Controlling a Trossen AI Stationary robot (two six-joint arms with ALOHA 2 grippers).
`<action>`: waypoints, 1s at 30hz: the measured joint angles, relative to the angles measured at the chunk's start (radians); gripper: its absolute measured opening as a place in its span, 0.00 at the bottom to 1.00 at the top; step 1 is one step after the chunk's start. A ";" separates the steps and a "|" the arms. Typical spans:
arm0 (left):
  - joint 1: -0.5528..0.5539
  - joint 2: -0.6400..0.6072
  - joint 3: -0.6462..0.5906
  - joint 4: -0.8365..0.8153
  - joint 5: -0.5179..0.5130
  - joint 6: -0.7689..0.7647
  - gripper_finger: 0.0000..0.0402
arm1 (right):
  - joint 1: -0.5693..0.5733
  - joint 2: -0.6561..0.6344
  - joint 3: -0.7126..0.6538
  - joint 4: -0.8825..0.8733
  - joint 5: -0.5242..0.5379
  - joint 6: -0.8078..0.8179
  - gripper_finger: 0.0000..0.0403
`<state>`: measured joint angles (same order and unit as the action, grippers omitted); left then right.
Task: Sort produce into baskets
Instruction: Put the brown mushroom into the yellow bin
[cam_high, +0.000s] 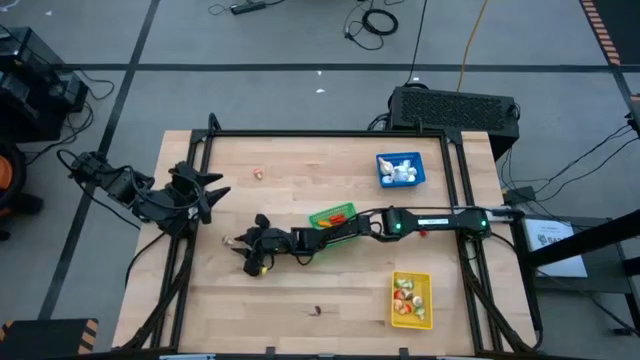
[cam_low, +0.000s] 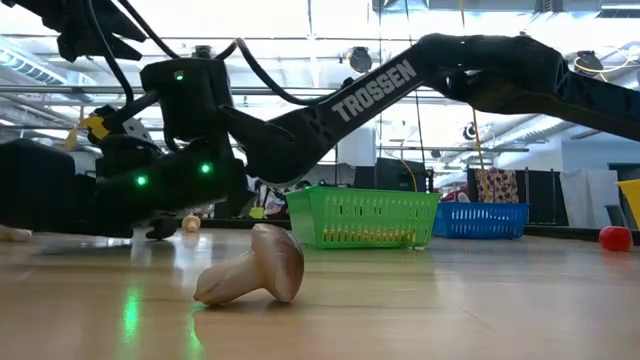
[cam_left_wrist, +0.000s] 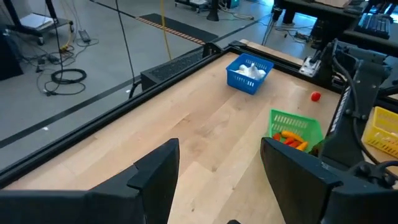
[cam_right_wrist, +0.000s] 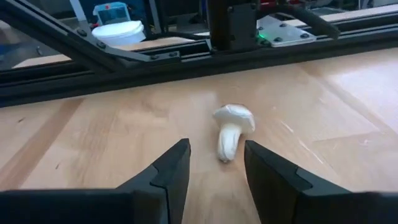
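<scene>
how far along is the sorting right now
Done: pieces already lie in the blue basket, green basket and yellow basket. In hand: right gripper open, lined up on a white mushroom. Left: a red piece and other strays.

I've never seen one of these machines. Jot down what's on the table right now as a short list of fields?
Blue basket: white pieces inside
Green basket: orange and red pieces inside
Yellow basket: red, orange and green pieces inside
Loose on table: mushroom, small red piece
Right gripper: open, low over the table, mushroom just ahead
Left gripper: open, waiting at the table's left side
</scene>
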<state>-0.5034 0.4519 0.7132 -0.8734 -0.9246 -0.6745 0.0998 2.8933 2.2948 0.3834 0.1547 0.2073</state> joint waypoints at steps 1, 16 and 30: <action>0.000 0.000 0.000 0.000 -0.003 0.000 0.58 | -0.001 0.000 0.000 -0.009 0.001 0.001 0.36; 0.000 0.023 0.000 -0.009 0.013 0.002 0.58 | -0.014 0.077 0.059 0.031 0.016 -0.075 0.36; 0.000 0.058 0.000 -0.011 0.006 0.001 0.58 | -0.030 0.075 0.065 -0.104 -0.027 -0.058 0.23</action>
<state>-0.5034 0.5100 0.7132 -0.8848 -0.9188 -0.6731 0.0696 2.9685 2.3600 0.2793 0.1277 0.1490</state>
